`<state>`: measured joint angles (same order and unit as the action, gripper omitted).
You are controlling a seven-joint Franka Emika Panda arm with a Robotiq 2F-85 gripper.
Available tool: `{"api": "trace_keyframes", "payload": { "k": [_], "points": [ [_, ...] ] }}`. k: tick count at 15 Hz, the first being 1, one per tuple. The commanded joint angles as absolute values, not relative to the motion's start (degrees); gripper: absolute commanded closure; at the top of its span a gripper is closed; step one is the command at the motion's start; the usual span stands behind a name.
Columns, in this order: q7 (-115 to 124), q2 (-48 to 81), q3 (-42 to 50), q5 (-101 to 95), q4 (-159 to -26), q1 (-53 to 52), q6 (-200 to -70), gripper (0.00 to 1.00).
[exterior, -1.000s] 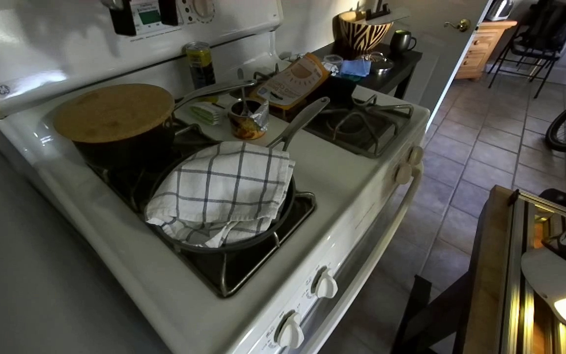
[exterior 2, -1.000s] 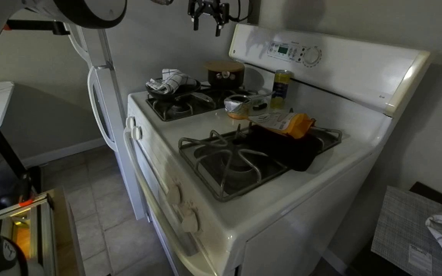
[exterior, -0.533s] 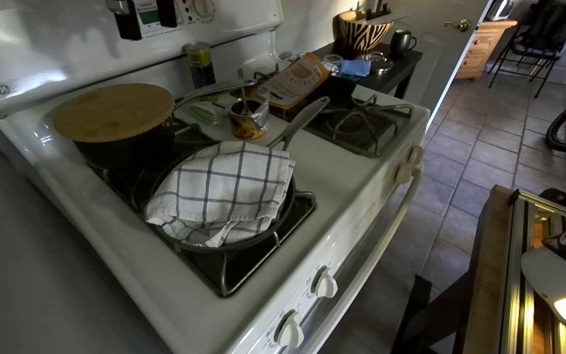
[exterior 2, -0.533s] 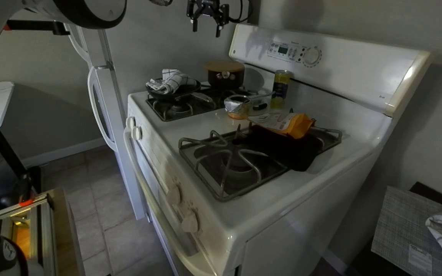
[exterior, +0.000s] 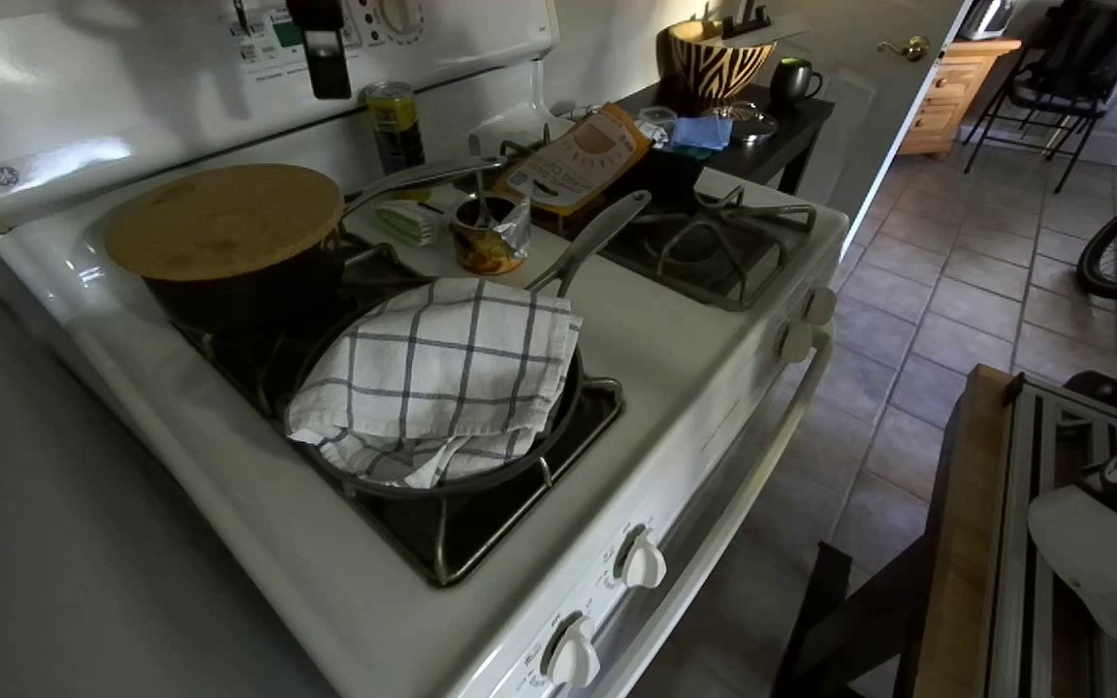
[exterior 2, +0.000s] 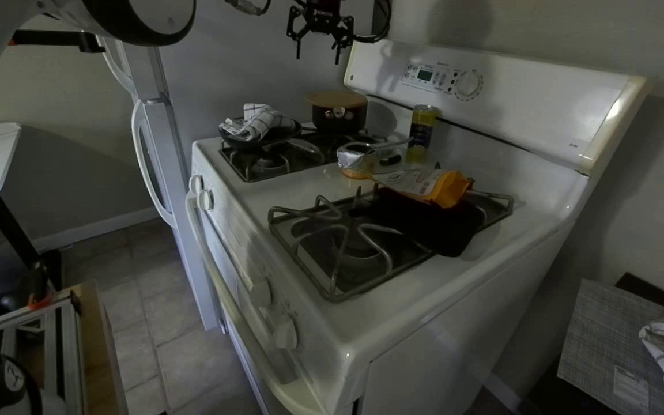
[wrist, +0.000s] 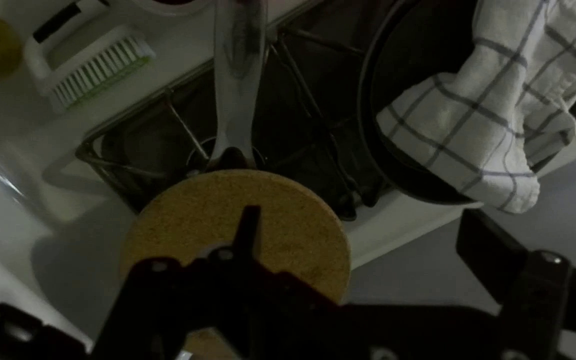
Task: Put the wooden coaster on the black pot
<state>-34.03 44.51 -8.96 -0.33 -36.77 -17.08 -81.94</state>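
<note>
Your Robotiq gripper is hanging fingers-down, and its two black fingers are standing wide apart. In the wrist view, both fingertips are showing, a broad gap separating them. In an exterior view, your Panda arm's rounded white joint is jutting in well apart from the gripper, its lower section standing well below.

White dark-checked cloth draped over the round black pan!
I see a tall yellow-and-dark can, orange-and-white bag nearby.
</note>
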Motion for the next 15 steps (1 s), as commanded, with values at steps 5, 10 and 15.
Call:
{"api": "trace_keyframes", "payload": {
  "k": [5,10,15],
  "points": [
    [-28.6,46.6,-4.7,-10.8,-43.6,-25.1,-103.2,0.0],
    [-27.9,47.5,-5.8,-8.7,-42.7,-25.0,-102.7,0.0],
    [-26.1,48.0,-5.1,-9.8,-43.1,-26.1,-104.2,0.0]
  ]
}}
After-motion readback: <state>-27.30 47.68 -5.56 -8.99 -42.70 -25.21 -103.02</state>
